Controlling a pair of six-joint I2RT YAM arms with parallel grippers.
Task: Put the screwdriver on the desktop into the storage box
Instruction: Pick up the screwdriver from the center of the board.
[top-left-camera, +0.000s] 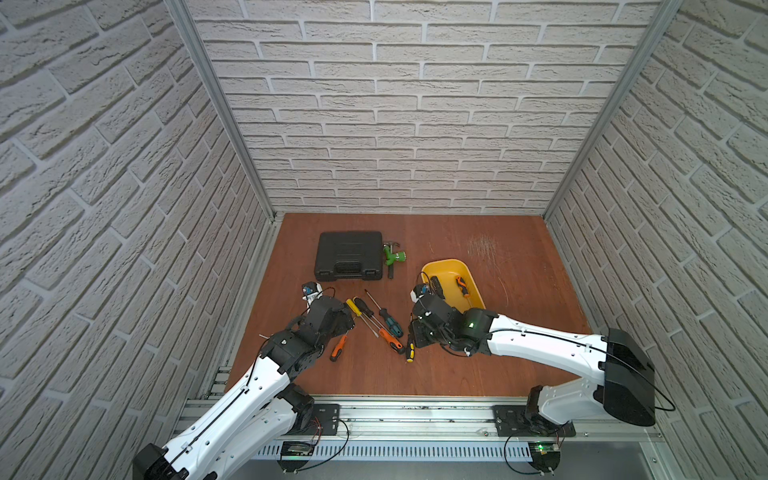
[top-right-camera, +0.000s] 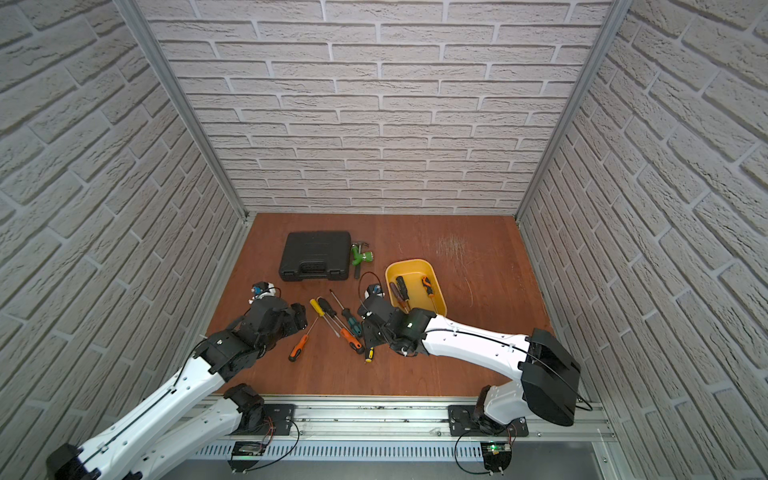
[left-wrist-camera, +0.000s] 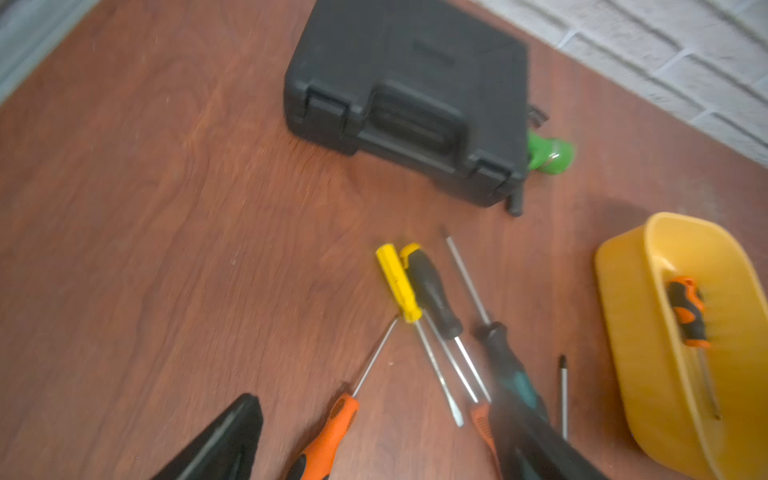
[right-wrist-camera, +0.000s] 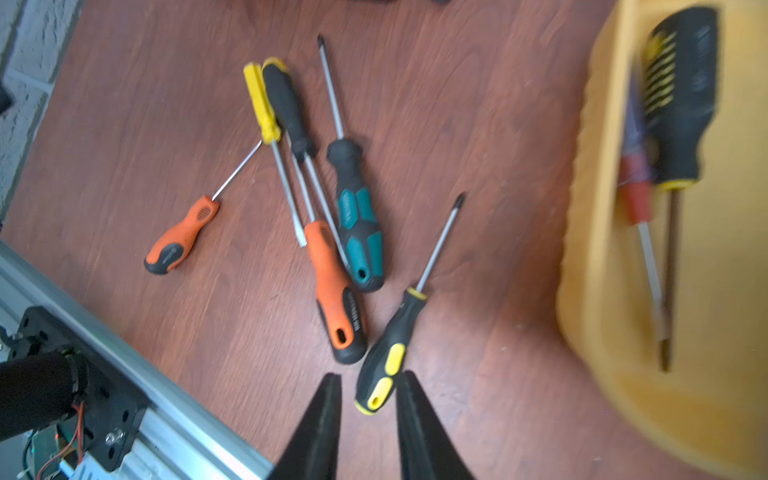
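My right gripper (right-wrist-camera: 370, 374) stands narrowly parted, its fingers either side of the butt of the black-and-yellow screwdriver (right-wrist-camera: 388, 353). That tool lies flat on the desktop (top-left-camera: 519, 332). A sliver of wood shows between one finger and the handle, so I read no grip there.

My left gripper (left-wrist-camera: 374, 405) is spread wide and holds nothing. The short orange screwdriver (left-wrist-camera: 328, 436) lies on the board between its fingers, shaft pointing away from them.

The other loose tools lie between my two grippers:
- The long orange screwdriver (right-wrist-camera: 332, 291) lies just beside the black-and-yellow one.
- The teal-and-black screwdriver (right-wrist-camera: 357, 220) lies against the long orange one.
- Past the left fingertips, the yellow-handled screwdriver (left-wrist-camera: 399, 282) and the black-handled screwdriver (left-wrist-camera: 436, 295) lie side by side, handles touching. Their shafts run alongside the long orange one's.

The storage box (top-left-camera: 444, 262) sits beyond my right gripper, close to its wrist, and well off from the left gripper. Three tools lie inside it:
- a black screwdriver with yellow stripes (right-wrist-camera: 677, 104)
- a red-handled screwdriver (right-wrist-camera: 636, 195) touching the striped one
- an orange-and-black screwdriver (left-wrist-camera: 685, 311) apart from those two

The black tool case (left-wrist-camera: 407, 91) lies closed, farther ahead of my left gripper, with a green fitting (left-wrist-camera: 548, 153) at its far corner.

The long orange handle carries moulded lettering on its black inset, and the short one has a mark on its butt. Both are too blurred to read.
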